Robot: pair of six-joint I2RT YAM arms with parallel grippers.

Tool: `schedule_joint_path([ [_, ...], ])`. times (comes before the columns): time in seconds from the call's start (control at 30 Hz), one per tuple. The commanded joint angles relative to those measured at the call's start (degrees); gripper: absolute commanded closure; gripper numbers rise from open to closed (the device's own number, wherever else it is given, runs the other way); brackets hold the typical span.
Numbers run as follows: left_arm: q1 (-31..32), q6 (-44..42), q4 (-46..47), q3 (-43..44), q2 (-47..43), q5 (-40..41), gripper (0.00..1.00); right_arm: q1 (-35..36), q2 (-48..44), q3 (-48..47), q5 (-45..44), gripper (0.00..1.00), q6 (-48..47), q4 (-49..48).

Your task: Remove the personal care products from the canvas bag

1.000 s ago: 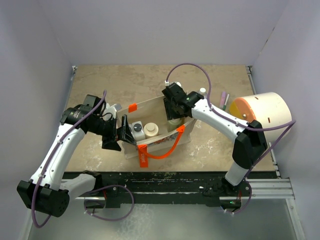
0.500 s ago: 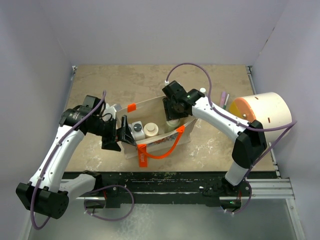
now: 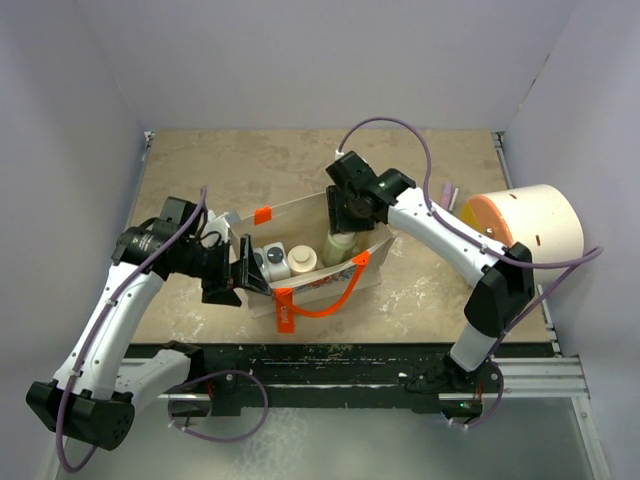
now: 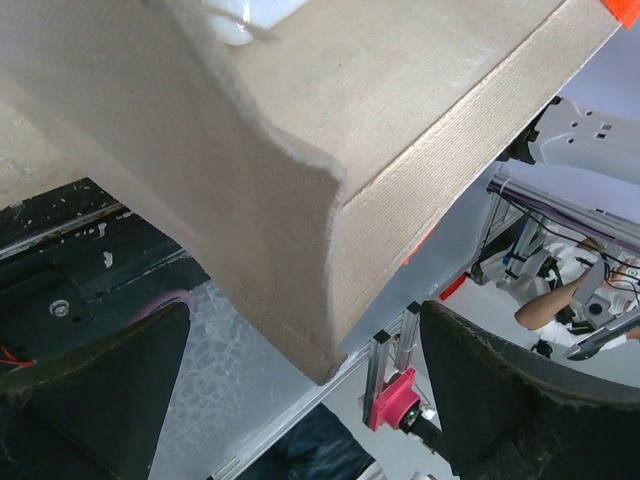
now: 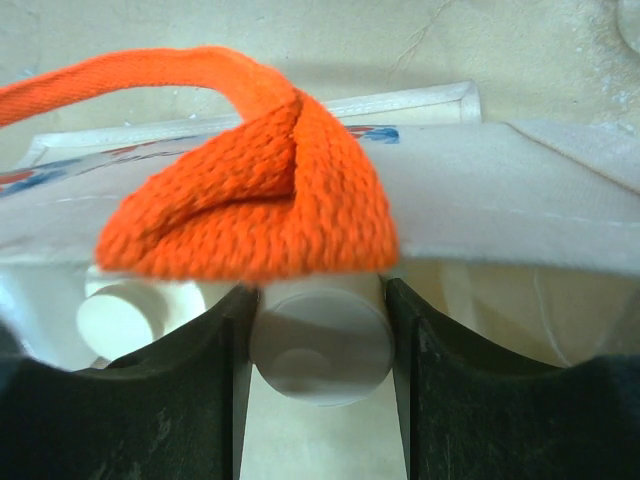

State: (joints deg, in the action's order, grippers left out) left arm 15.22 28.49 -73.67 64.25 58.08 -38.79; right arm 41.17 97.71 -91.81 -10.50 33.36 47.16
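One bottle (image 5: 320, 350) has just lifted slightly inside the bag (image 3: 300, 212) at frame centre, pinched by the right hand (image 5: 320, 300), so removal's underway; left hand (image 4: 300, 320) stays spread around the bag's corner.

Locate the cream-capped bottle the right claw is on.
Top view: the cream-capped bottle is at the canvas bag's right end, its cap gripped by the right claw, beneath the orange handle in the wrist view.
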Motion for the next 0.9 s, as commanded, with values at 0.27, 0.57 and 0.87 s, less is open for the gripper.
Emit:
schedule_joint_path([
  [0.27, 0.50, 1.48, 2.62, -1.61, -3.01, -2.39, 0.01, -1.08, -7.47, -7.25, 4.86, 1.00, 7.88, 1.34],
  [0.57, 0.48, 1.33, 3.61, -1.36, -3.09, -2.33, 0.01, -3.10, -8.47, -11.00, 8.21, 1.00, 9.52, 4.70],
  [0.87, 0.50, 0.39, 4.08, -1.44, -2.27, -1.94, 0.01, -5.24, -9.08, -18.63, 13.04, 1.00, 11.97, 9.23],
])
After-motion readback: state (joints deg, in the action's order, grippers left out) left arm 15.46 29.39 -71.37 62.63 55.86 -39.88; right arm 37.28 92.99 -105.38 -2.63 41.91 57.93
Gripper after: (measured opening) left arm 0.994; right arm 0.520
